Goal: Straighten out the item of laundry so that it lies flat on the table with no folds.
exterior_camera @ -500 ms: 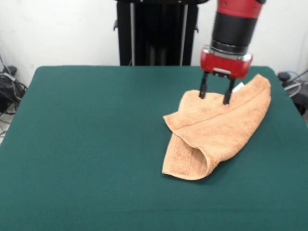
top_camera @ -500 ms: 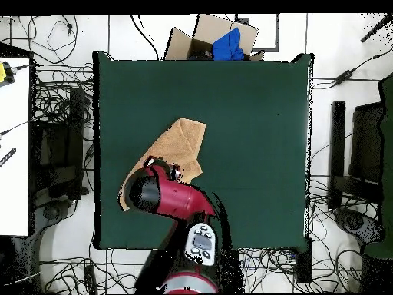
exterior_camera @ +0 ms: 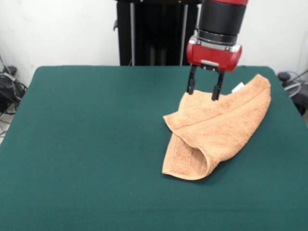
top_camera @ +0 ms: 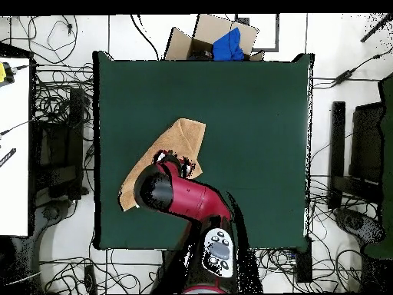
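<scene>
The light orange-tan towel (exterior_camera: 219, 127) lies folded over itself on the right half of the dark green table (exterior_camera: 91, 144), its near end doubled under in a thick fold. A small white tag (exterior_camera: 237, 87) shows at its far edge. My gripper (exterior_camera: 204, 91) hangs open and empty well above the towel's far left edge, its two black fingers (exterior_camera: 191, 85) apart and pointing down. In the overhead view the towel (top_camera: 178, 138) runs diagonally and the arm (top_camera: 180, 193) hides its middle.
A cardboard box with a blue cloth (top_camera: 222, 42) sits beyond the table's far edge in the overhead view. Cables lie on the floor all round the table. The robot's black pedestal (exterior_camera: 156, 31) stands behind the table.
My gripper has moved left and lifted a little, from over the towel's far middle to its far left edge. The towel has not moved.
</scene>
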Controlling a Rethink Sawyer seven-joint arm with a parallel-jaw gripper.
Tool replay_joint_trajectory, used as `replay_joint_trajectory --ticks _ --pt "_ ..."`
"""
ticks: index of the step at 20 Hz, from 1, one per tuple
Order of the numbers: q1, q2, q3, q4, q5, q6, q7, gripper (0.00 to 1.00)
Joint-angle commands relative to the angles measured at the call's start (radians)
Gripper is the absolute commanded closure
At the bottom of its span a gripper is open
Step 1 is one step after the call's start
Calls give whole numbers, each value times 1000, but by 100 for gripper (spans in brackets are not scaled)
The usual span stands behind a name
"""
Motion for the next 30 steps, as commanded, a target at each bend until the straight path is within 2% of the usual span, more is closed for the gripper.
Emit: replay_joint_trajectory --ticks 1,16,25,27,30 --pt "-23 42 102 36 -61 68 90 0" --pt "-104 108 171 -5 -144 26 75 0" --pt "-105 140 184 -23 -164 0 102 0" --pt "-113 137 197 -38 -194 35 57 0" --pt "-162 141 267 -76 -302 87 -77 0"
